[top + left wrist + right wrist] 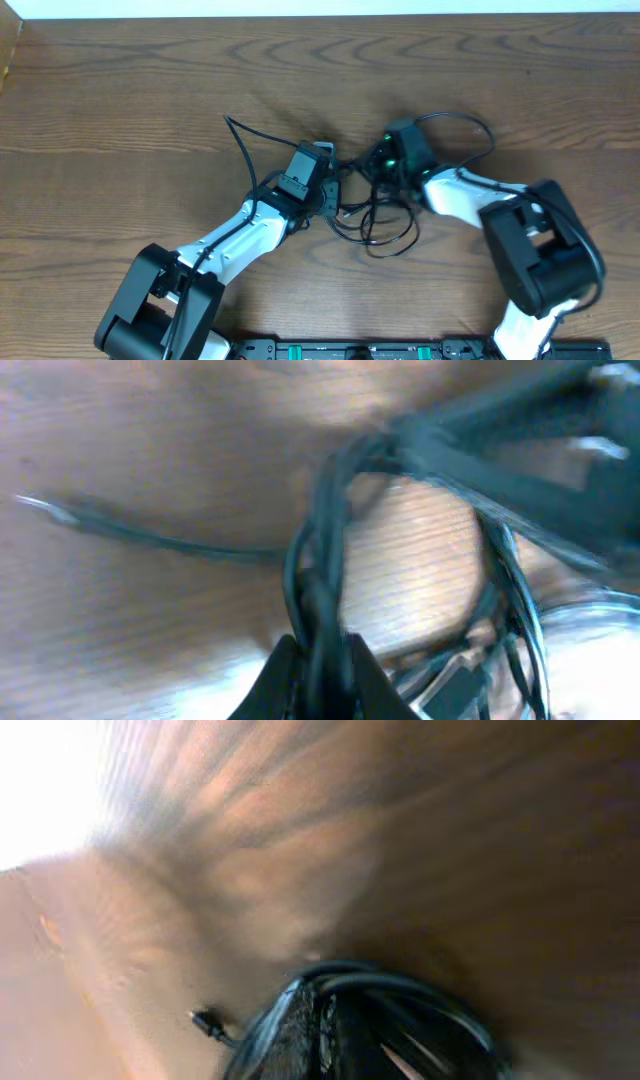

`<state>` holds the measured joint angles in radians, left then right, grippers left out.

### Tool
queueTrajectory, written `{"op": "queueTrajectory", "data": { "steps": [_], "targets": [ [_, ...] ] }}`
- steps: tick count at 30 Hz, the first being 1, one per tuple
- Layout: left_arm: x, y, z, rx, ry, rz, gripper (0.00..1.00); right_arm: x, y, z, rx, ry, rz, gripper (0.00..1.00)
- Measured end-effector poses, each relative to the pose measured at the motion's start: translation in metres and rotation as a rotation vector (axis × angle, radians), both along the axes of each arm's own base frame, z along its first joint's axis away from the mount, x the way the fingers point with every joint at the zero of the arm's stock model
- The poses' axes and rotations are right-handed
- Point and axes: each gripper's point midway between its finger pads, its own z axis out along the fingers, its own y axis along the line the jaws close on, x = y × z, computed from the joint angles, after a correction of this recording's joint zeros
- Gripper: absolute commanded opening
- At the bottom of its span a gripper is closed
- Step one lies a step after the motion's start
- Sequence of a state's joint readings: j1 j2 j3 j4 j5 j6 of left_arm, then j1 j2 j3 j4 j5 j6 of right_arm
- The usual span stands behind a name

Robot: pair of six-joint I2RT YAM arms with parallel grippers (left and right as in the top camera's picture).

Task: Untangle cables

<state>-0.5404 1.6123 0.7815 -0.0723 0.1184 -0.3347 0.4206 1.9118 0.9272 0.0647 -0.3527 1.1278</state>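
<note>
**A:** Your left end effector (320, 655) is clamped on the cables (318, 550), which sit bunched mid-bench (150, 100).

**B:** And your right end effector (320, 1025) pinches them from the opposite side. That gives you two grips, likely so you can pull the strands apart.

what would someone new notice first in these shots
The knot of black cables in the middle of the wooden table stands out first. Both arms meet over it: the left end effector is pinched on a bunch of strands, and the right end effector is closed at the tangle's right side.
</note>
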Motion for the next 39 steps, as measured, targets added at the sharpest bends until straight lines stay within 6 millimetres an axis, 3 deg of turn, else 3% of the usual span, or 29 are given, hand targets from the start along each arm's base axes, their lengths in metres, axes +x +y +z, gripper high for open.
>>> {"op": "queueTrajectory", "data": {
  "steps": [4, 7, 11, 13, 15, 19, 23, 26, 33, 39],
  "targets": [
    [0.008, 0.012, 0.0, 0.075, -0.047, 0.038, 0.08, -0.013, -0.056, 0.013, 0.002, 0.031, 0.095, 0.01],
    [0.013, 0.022, 0.0, 0.12, -0.073, 0.067, 0.08, -0.012, -0.102, 0.043, 0.045, -0.035, 0.111, 0.01],
    [0.015, 0.023, 0.001, 0.125, -0.082, 0.07, 0.08, -0.012, -0.133, 0.074, 0.061, -0.107, 0.089, 0.01],
    [0.017, 0.016, 0.004, 0.093, -0.092, 0.057, 0.08, -0.015, -0.144, 0.08, 0.05, -0.112, 0.077, 0.18],
    [0.019, 0.008, 0.008, 0.053, -0.1, 0.039, 0.08, -0.02, -0.141, 0.08, 0.042, -0.108, 0.1, 0.23],
    [0.014, -0.002, 0.009, 0.004, -0.077, 0.001, 0.08, -0.026, -0.093, 0.078, 0.069, -0.098, 0.185, 0.3],
    [0.009, -0.005, 0.007, -0.008, -0.053, -0.015, 0.08, -0.023, -0.041, 0.062, 0.086, -0.079, 0.203, 0.21],
    [0.007, -0.005, 0.006, -0.01, -0.045, -0.018, 0.08, -0.021, -0.014, 0.044, 0.111, -0.039, 0.178, 0.11],
    [0.003, -0.005, 0.004, -0.009, -0.026, -0.025, 0.07, -0.015, -0.005, 0.008, 0.128, 0.085, 0.032, 0.14],
    [0.001, -0.003, 0.002, -0.003, -0.015, -0.025, 0.08, -0.001, -0.002, 0.011, 0.17, 0.073, -0.049, 0.14]
  ]
}}
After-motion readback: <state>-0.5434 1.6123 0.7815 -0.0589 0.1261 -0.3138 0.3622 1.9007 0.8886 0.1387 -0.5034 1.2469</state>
